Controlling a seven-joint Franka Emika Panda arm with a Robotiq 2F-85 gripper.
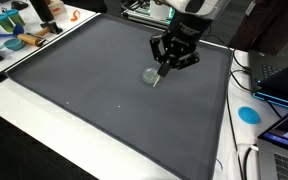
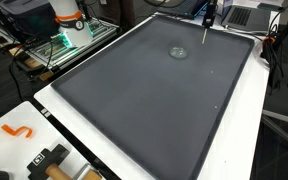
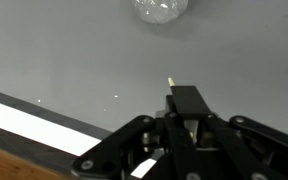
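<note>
My gripper (image 1: 170, 60) hangs over the far part of a large dark grey mat (image 1: 104, 100). It is shut on a thin pale stick (image 1: 159, 78) that points down at the mat. In the wrist view the fingers (image 3: 185, 112) are closed together and the stick's tip (image 3: 170, 81) pokes out ahead of them. A small clear round object (image 1: 149, 76) lies on the mat a short way ahead of the stick's tip. It also shows in an exterior view (image 2: 178, 52) and at the top of the wrist view (image 3: 161, 9). The stick (image 2: 205, 36) stands apart from it there.
The mat (image 2: 154, 110) lies on a white table. A blue disc (image 1: 248, 114) and a laptop (image 1: 284, 80) sit past one edge. Coloured clutter (image 1: 19, 35) is at a corner. An orange hook (image 2: 18, 131) and a black tool (image 2: 49, 160) lie near another corner.
</note>
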